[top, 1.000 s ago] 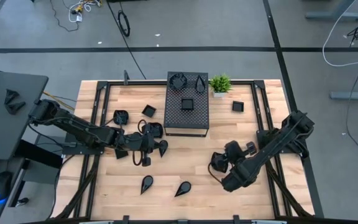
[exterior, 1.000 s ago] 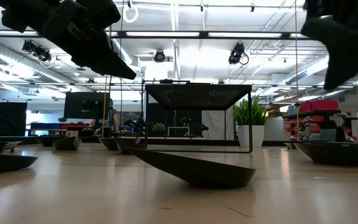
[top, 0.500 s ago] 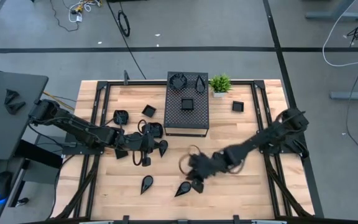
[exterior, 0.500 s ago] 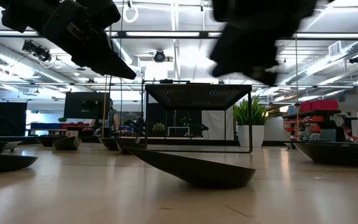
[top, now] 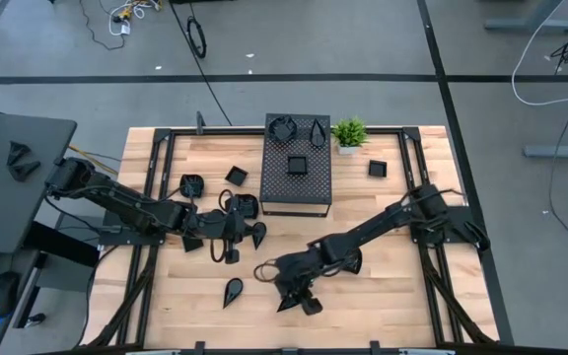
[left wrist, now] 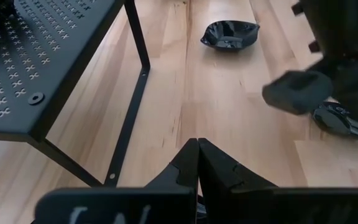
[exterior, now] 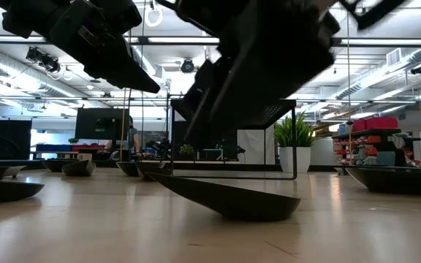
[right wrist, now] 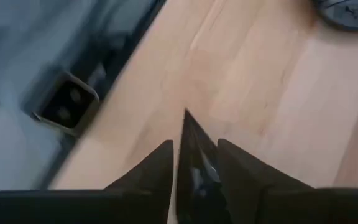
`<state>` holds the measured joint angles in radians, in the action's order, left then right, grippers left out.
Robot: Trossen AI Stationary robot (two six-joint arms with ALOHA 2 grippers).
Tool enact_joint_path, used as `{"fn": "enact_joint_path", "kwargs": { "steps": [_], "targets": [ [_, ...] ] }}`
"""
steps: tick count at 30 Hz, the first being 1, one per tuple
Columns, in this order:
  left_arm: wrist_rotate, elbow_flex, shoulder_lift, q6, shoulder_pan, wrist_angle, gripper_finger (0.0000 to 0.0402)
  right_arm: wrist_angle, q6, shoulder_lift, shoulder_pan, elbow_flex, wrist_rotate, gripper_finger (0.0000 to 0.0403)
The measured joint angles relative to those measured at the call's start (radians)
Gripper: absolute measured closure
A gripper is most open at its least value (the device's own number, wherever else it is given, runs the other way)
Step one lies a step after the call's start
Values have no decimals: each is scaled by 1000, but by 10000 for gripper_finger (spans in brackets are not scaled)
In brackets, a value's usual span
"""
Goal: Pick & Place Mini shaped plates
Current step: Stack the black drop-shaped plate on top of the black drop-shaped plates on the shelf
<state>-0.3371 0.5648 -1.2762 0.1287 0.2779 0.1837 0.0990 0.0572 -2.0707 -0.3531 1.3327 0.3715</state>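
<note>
Wooden table (top: 363, 296) seen from above, with a black perforated box (top: 297, 177) at its far middle and a small green plant (top: 349, 132) just beside the box's right corner. Three dishes lie on the box: a round one (top: 282, 126), a teardrop (top: 319, 129) and a square (top: 298, 166). More glossy black dishes lie on the wood left of the box, one square dish (top: 377, 169) to its right, and a teardrop dish (top: 233, 290) near the front edge.

The right arm reaches across to the front middle. Its right gripper (top: 297, 294) is closing on a thin pointed dish (right wrist: 192, 163), which stands on edge between the fingers in the right wrist view. The left gripper (top: 233, 229), fingers pressed together and empty, hangs over the dishes left of the box.
</note>
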Motion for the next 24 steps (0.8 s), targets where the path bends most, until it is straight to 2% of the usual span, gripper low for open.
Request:
{"fn": "enact_joint_path", "kwargs": {
  "steps": [6,10,14,24],
  "targets": [
    [-9,0,0,0,-1,3,390,71,-176,-33,13,50,-82,283],
    [-10,0,0,0,-3,3,390,90,-221,-47,24,49,-80,288],
    [-10,0,0,0,-7,3,390,98,-257,-59,26,48,-32,298],
    [-10,0,0,0,-7,3,390,95,-272,-62,23,21,-30,331]
  ]
}}
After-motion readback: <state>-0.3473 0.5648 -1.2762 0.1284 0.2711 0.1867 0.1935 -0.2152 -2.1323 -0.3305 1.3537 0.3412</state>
